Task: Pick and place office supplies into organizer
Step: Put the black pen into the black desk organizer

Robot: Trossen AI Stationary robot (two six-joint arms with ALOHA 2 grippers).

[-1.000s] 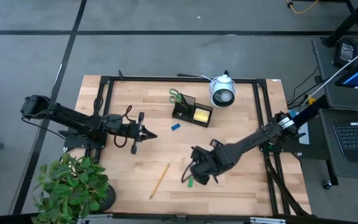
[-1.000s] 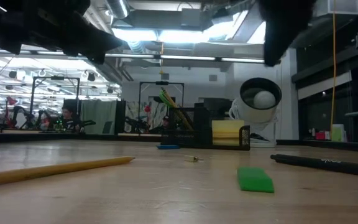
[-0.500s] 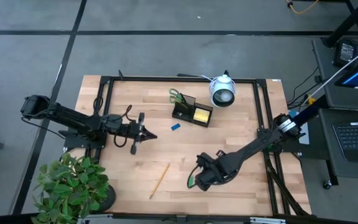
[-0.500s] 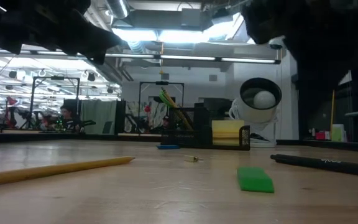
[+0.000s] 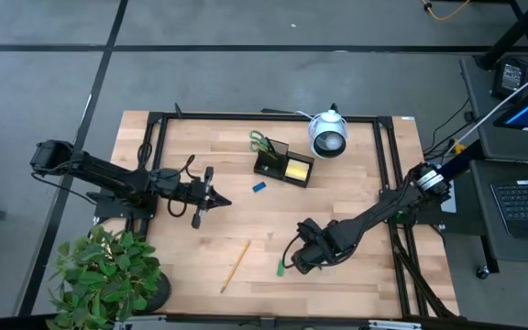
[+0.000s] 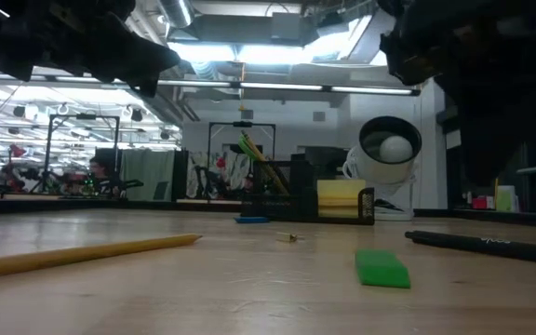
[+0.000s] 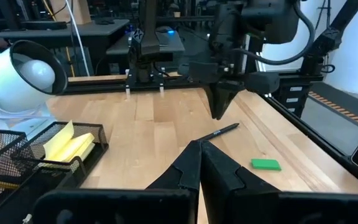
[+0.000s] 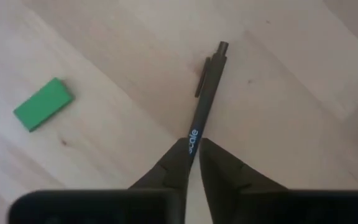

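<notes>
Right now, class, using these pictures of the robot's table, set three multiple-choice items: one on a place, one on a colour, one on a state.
1. Where is the yellow sticky-note pad?
A. in the black organizer
B. beside the pencil
C. under the plant

2. What colour is the small block lying near the black pen?
A. red
B. green
C. white

3. How do the left pincer jaws stand?
A. wide open
B. shut on a pencil
C. shut, empty

Answers: 1 A, the pad sits in the organizer's mesh compartment. 2 B, it shows green in every view. 3 C, the fingers meet with nothing between them.
</notes>
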